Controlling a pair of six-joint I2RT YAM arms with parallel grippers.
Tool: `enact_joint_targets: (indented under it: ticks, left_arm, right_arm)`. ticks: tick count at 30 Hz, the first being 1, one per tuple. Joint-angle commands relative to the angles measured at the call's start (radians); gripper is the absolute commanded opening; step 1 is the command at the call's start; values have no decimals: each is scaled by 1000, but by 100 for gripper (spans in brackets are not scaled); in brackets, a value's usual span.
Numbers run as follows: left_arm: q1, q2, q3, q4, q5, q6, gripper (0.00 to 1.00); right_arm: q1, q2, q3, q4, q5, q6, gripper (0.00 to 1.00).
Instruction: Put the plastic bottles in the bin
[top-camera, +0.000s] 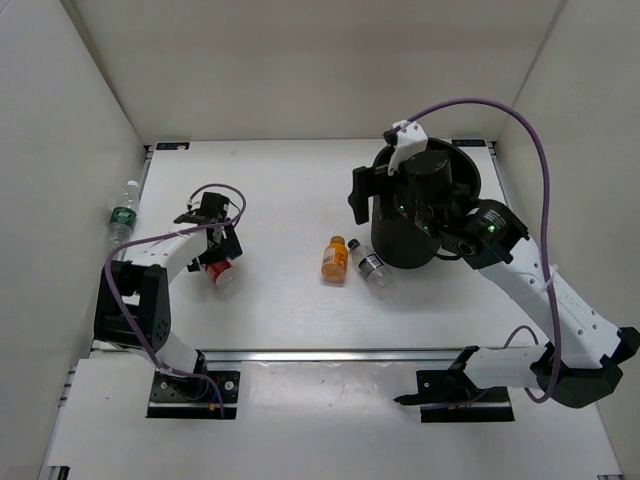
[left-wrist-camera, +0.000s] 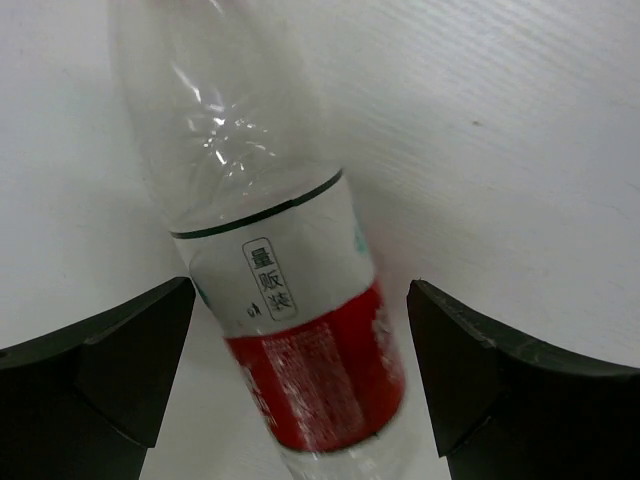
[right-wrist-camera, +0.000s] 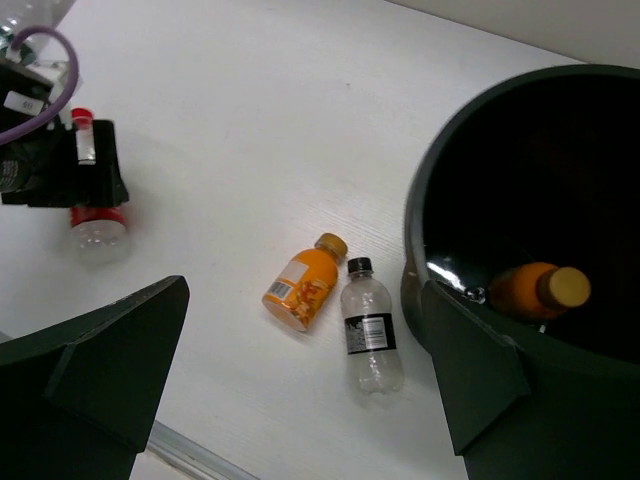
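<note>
A clear bottle with a red label (left-wrist-camera: 300, 340) lies on the table between the fingers of my open left gripper (left-wrist-camera: 300, 295); the jaws stand apart on either side of it, not touching. From above, that bottle (top-camera: 222, 274) pokes out below the left gripper (top-camera: 218, 252). A short orange bottle (top-camera: 334, 259) and a small clear dark-capped bottle (top-camera: 371, 268) lie side by side left of the black bin (top-camera: 470, 190). My right gripper (top-camera: 380, 178) hangs open over the bin's left rim (right-wrist-camera: 418, 230). Another orange bottle (right-wrist-camera: 535, 287) lies inside the bin. A green-label bottle (top-camera: 122, 212) lies at the left wall.
White walls close in the table on the left, back and right. A metal rail (top-camera: 330, 353) runs along the near edge. The right arm's purple cable (top-camera: 520, 120) arcs above the bin. Seen from the right wrist, the orange bottle (right-wrist-camera: 303, 285) and the dark-capped bottle (right-wrist-camera: 370, 330) are close to the bin.
</note>
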Motion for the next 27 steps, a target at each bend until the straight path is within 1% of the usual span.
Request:
enact_joint_targets:
  ticks: [1, 3, 4, 6, 7, 8, 9, 10, 11, 13, 15, 17, 18, 19, 20, 21, 24, 26, 27]
  left_arm:
    - [9, 1, -6, -47, -84, -44, 99]
    - [41, -16, -42, -44, -78, -57, 99]
    - [64, -33, -56, -32, -31, -57, 98]
    - [60, -48, -74, 9, 3, -52, 99]
    - [48, -53, -74, 16, 0, -66, 97]
    - [43, -51, -71, 17, -7, -63, 92]
    - [28, -56, -56, 19, -10, -65, 84]
    - [16, -47, -50, 7, -7, -69, 71]
    - [0, -50, -36, 14, -1, -69, 65]
    - [-17, -56, -7, 0, -1, -60, 46]
    - [-41, -74, 56, -15, 10, -55, 41]
    - [-95, -106, 130, -43, 8, -52, 42]
    - [-113, -122, 195, -58, 8, -42, 42]
    - [-156, -131, 234, -72, 13, -32, 44]
    - [-200, -143, 310, -70, 34, -28, 45]
    - [-222, -158, 391, -57, 72, -26, 46]
    - [-345, -174, 527, 83, 181, -23, 49]
    - [-435, -146, 581, 222, 214, -18, 51]
    - [-475, -105, 629, 249, 236, -2, 51]
  right_arm:
    - [-53, -66, 0, 2, 8, 16, 99]
    - [-74, -89, -29, 4, 2, 27, 99]
    - [-78, -103, -39, 14, 3, 24, 99]
    - [-79, -123, -53, 10, 3, 31, 99]
    - [-82, -129, -63, 10, 11, 34, 99]
    - [-84, -131, -61, -2, 11, 36, 99]
    - [-82, -135, -66, 4, 14, 31, 100]
    - [-79, -146, -67, 2, 25, 30, 99]
    - [-85, -153, -63, -4, 25, 31, 99]
    - [-96, -173, -69, -13, 42, 42, 99]
    - [-111, -199, -84, -21, 42, 34, 99]
    - [-151, -225, -92, -37, 29, 34, 99]
    - [-166, -238, -95, -50, 28, 37, 99]
    - [-195, -244, -102, -62, 17, 40, 100]
    - [-228, -256, -112, -82, 6, 37, 100]
    - [-249, -268, -124, -87, 9, 40, 99]
    - [-355, -317, -176, -100, 19, 37, 99]
    - [-457, -347, -199, -96, 19, 28, 99]
    - [-508, -371, -217, -93, 14, 25, 99]
